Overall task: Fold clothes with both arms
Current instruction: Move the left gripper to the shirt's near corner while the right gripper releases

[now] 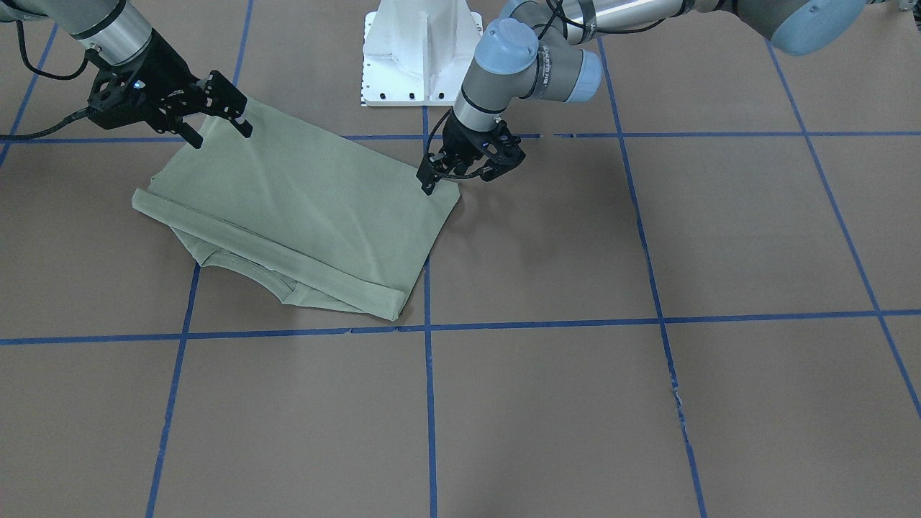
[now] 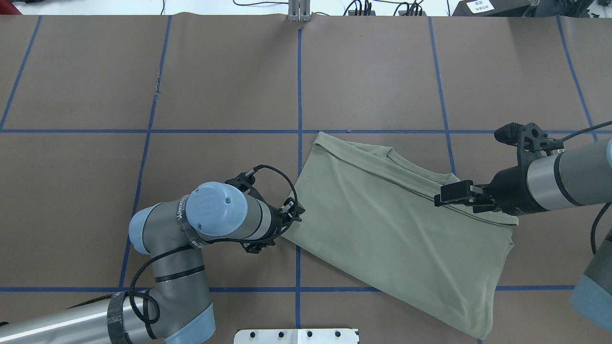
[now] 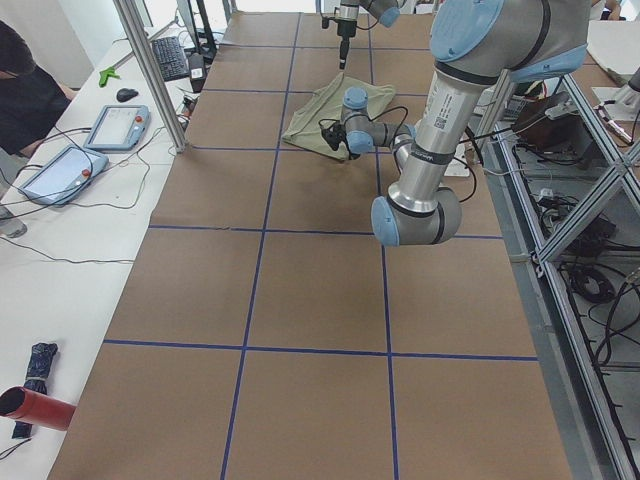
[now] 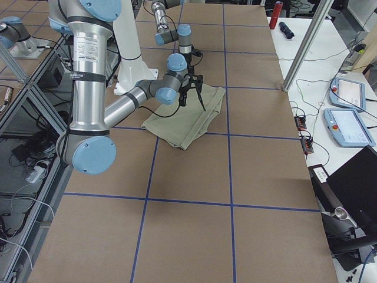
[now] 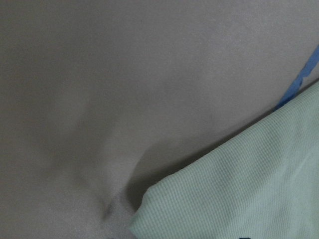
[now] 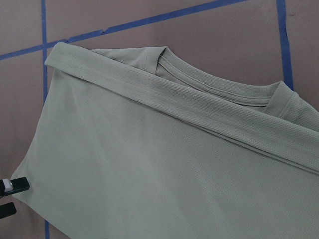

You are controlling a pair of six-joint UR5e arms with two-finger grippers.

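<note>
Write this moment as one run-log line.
shirt: folded on table; left hand: open at corner; right hand: open above shirt

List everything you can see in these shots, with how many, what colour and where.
Pale sage-green knit shirt: one, green, folded on the table, robot's right half.
Brown paper-covered table: one, brown, under everything.
Blue tape lines: several, blue, gridding the table.
White metal pedestal base: one, white, table's robot-side edge.
Grey handheld screen pendants: two, grey, white side bench.
Red cylinder: one, red, same bench.
Person: one, dark top, beside the bench.
Left gripper: one, black, jaws apart at the shirt's corner.
Right gripper: one, black, jaws apart above the shirt's other end.
</note>
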